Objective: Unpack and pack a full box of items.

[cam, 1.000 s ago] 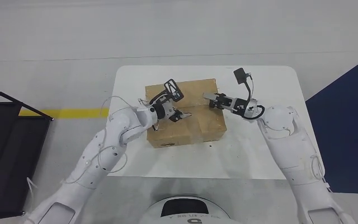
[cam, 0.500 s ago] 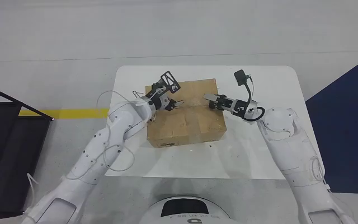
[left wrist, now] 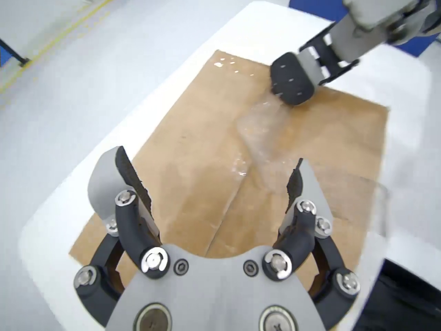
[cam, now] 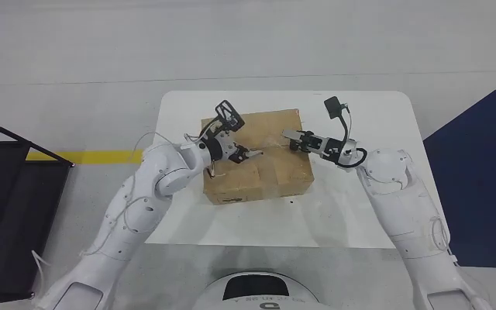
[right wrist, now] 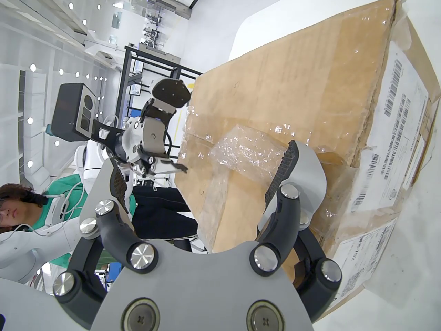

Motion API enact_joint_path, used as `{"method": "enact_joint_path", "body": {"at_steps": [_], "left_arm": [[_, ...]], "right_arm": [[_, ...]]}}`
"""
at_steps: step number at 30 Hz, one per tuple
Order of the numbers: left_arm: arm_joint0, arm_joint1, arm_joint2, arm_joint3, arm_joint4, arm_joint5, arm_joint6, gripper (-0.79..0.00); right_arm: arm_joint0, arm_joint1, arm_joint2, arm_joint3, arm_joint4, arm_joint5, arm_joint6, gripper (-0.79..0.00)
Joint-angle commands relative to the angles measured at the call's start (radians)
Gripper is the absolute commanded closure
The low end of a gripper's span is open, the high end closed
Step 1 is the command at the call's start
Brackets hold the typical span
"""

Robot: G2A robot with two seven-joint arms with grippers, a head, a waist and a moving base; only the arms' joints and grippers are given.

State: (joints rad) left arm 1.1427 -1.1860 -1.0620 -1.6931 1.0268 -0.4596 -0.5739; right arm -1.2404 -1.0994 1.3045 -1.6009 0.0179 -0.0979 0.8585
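The box (cam: pixel 260 159) is plain brown cardboard, matt and slightly fibrous, with a frayed, rough edge along one top corner. The clear plastic tape (right wrist: pixel 241 151) over its centre seam is glossy and crinkled, catching bright highlights. The white paper labels (right wrist: pixel 403 122) on its side look smooth and flat. The counter (cam: pixel 333 217) is white and smooth with a dull sheen. Both sets of jaws are pale grey metal with a satin finish, joined by polished bright screws (left wrist: pixel 155 260) and matt black links (left wrist: pixel 129 222). Their pads (left wrist: pixel 129 170) are black, rough and grainy, worn ragged at the edges on the left jaws.
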Motion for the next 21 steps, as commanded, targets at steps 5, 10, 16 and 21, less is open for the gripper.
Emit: {"method": "enact_joint_path", "body": {"at_steps": [5, 10, 16, 21], "left_arm": [[-0.028, -0.01, 0.059, 0.034, 0.038, 0.01, -0.008, -0.785], [-0.051, -0.017, 0.103, 0.055, 0.106, 0.02, -0.004, -0.785], [-0.055, -0.018, 0.148, 0.059, 0.34, 0.073, 0.07, -0.785], [-0.046, -0.019, 0.174, 0.06, 0.505, 0.126, 0.144, -0.785]], "right_arm": [[0.0, 0.0, 0.0, 0.0, 0.0, 0.0, 0.0, -0.785], [0.0, 0.0, 0.0, 0.0, 0.0, 0.0, 0.0, -0.785], [0.0, 0.0, 0.0, 0.0, 0.0, 0.0, 0.0, -0.785], [0.0, 0.0, 0.0, 0.0, 0.0, 0.0, 0.0, -0.785]]}}
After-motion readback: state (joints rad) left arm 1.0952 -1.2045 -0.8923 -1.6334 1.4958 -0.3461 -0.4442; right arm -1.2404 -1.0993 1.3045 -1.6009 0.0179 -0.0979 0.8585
